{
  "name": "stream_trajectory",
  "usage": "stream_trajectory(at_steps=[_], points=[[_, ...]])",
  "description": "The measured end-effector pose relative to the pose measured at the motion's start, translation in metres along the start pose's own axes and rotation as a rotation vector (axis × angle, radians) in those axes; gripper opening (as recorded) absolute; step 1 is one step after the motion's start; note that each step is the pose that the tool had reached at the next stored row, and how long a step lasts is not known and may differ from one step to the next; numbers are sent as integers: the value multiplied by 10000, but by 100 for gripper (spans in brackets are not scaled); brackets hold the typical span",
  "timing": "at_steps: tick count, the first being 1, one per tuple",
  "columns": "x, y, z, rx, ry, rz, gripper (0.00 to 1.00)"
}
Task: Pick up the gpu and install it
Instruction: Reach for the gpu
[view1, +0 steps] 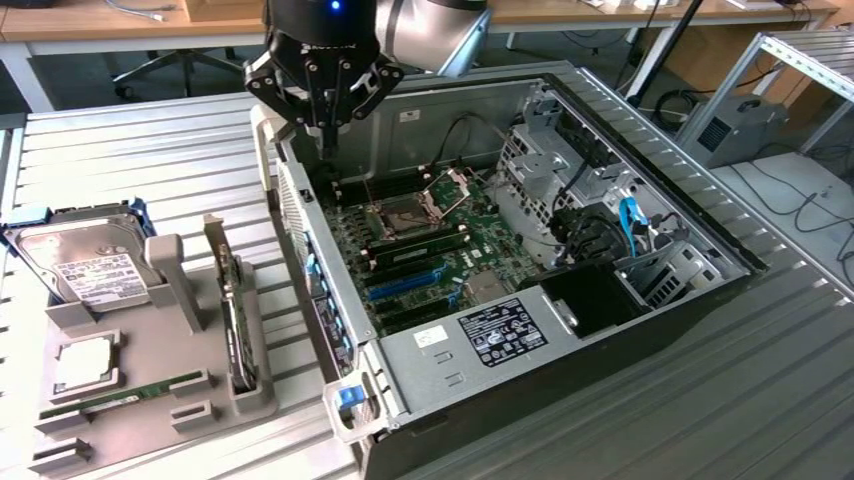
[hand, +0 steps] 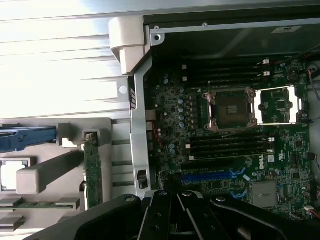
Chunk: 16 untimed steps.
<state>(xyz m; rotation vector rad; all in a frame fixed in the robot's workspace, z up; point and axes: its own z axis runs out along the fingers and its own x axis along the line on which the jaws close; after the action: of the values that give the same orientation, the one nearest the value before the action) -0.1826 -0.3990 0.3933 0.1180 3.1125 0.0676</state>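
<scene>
While your end effector hangs pinched shut, empty, over the computer case rim, the gpu stands on edge in the grey tray, at the case's 8 o'clock in the exterior view. Likely light, stiff, fragile: pinch its top edge, gently.

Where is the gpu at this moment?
In the exterior view, the gpu stands on edge in the gray holder at that view's left, between the hard drive and the open computer case.
</scene>
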Motion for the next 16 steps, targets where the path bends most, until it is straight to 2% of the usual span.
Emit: stream_trajectory(at_steps=[16], points=[[47,-3,-1,0,0,0,11]])
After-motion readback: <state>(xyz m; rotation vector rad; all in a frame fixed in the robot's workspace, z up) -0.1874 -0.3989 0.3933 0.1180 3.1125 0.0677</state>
